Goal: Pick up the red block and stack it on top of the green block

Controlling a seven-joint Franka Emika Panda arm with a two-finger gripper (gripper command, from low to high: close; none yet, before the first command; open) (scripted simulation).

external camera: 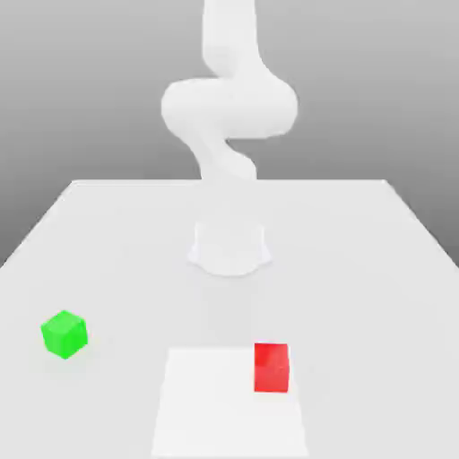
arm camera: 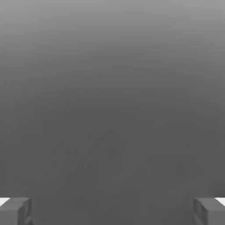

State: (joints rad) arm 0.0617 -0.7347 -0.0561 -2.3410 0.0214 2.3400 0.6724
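Red block (external camera: 272, 367) one, green block (external camera: 64, 334) one, well apart on table (external camera: 359, 269), tool (arm camera: 112, 211) spread wide, empty

The exterior view is looking from in front of the table (external camera: 108, 233), raised a little and tilting down across its pale top toward the arm's base (external camera: 229, 246), which is standing mid-frame against a grey backdrop. It is sitting far enough back to be taking in both side edges of the table.

The hand view is looking out from the hand itself, with 2 fingertips (arm camera: 15, 211) framing its lower corners. It is facing a plain grey expanse with no landmark, so the 2 views are sharing no recognisable part of the scene.
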